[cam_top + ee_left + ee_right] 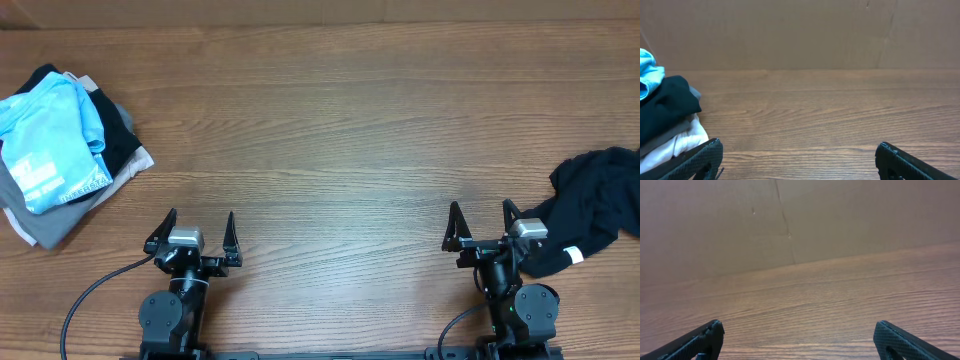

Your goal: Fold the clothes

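A crumpled black garment [590,205] with a small white tag lies at the table's right edge, just right of my right gripper [482,216]. A stack of folded clothes [60,150] sits at the far left: light blue on top, then black, grey and white. It also shows at the left edge of the left wrist view [665,115]. My left gripper [198,222] is open and empty near the front edge, right of the stack. In the wrist views both the left gripper [797,150] and the right gripper [797,330] have fingers wide apart over bare wood.
The wooden table [340,130] spans the whole view. A brown cardboard wall [800,30] stands behind the table's far edge and also shows in the right wrist view [790,220]. A black cable [95,295] runs from the left arm's base.
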